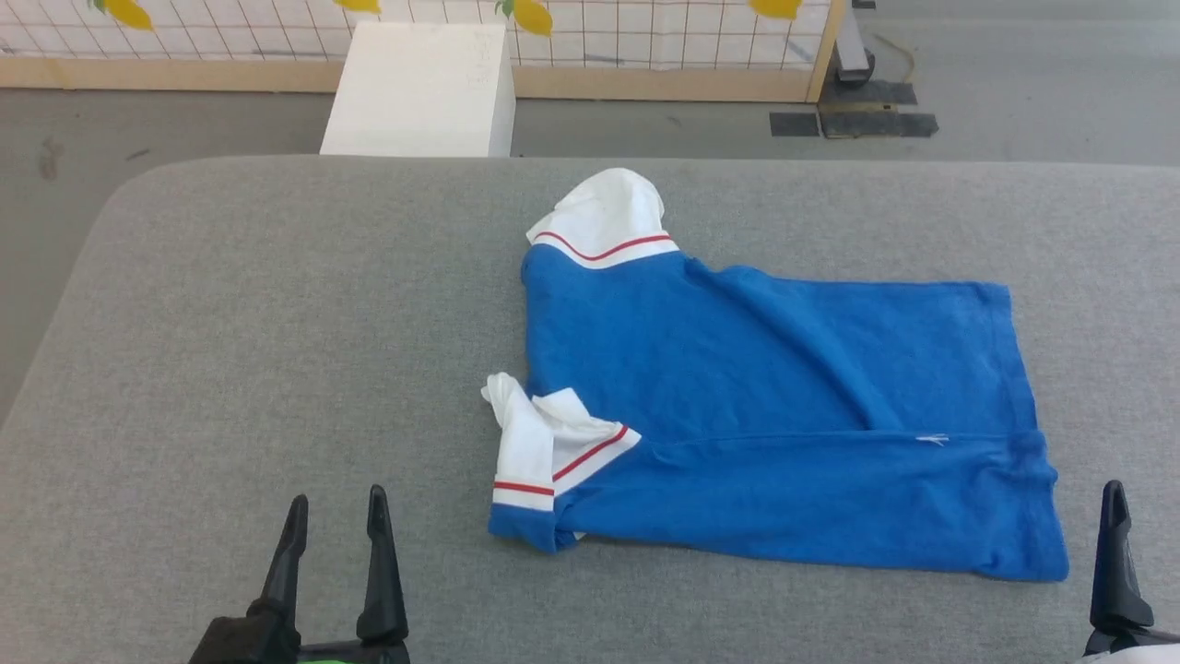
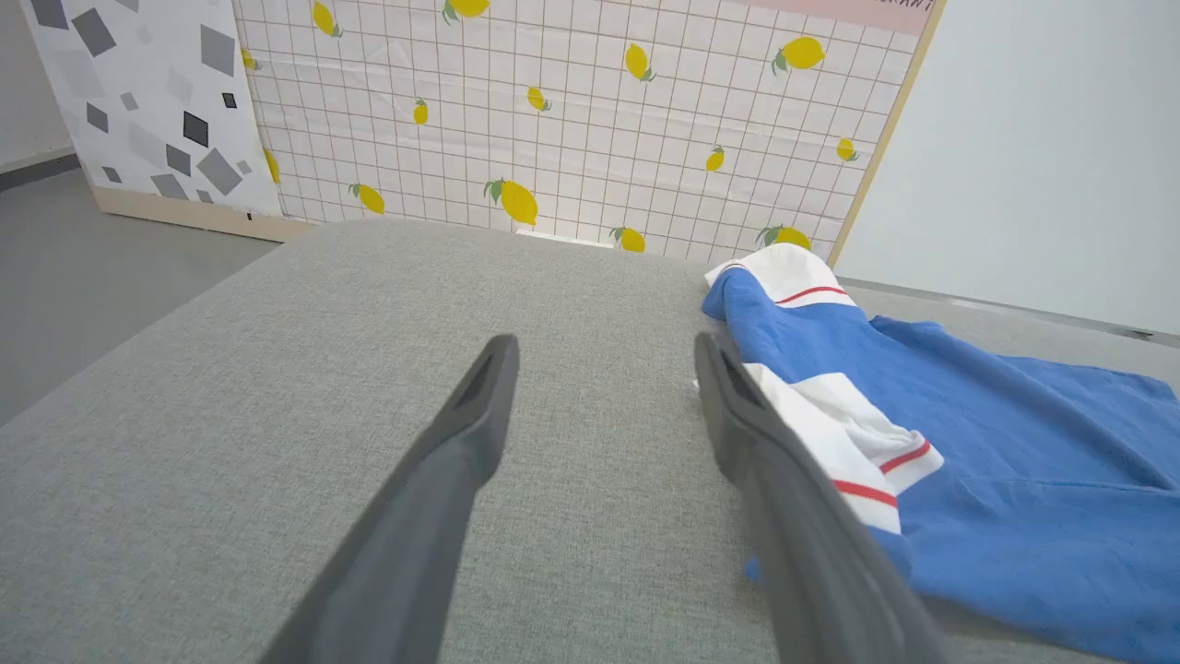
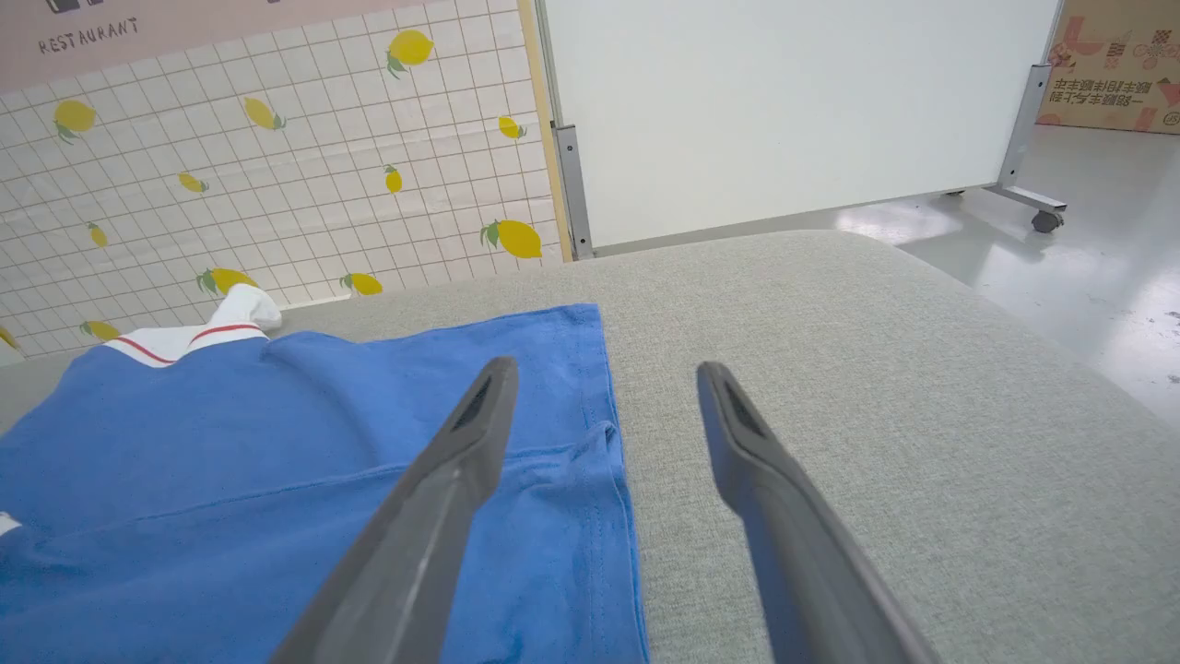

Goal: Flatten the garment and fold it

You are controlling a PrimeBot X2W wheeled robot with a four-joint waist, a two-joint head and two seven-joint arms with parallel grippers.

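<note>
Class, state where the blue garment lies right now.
In the head view the garment lies right of centre on the grey table, its sleeve end nearest the left gripper.

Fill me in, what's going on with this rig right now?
The robot is working on a royal-blue soft jersey with white, red-striped short sleeves, which lies on the grey fabric-covered table. Its near long edge looks folded over and both sleeves are bunched, so it is neither flat nor neatly folded. The left gripper and right gripper are both open at the table's near edge, one at either end of the jersey, holding nothing.
</note>
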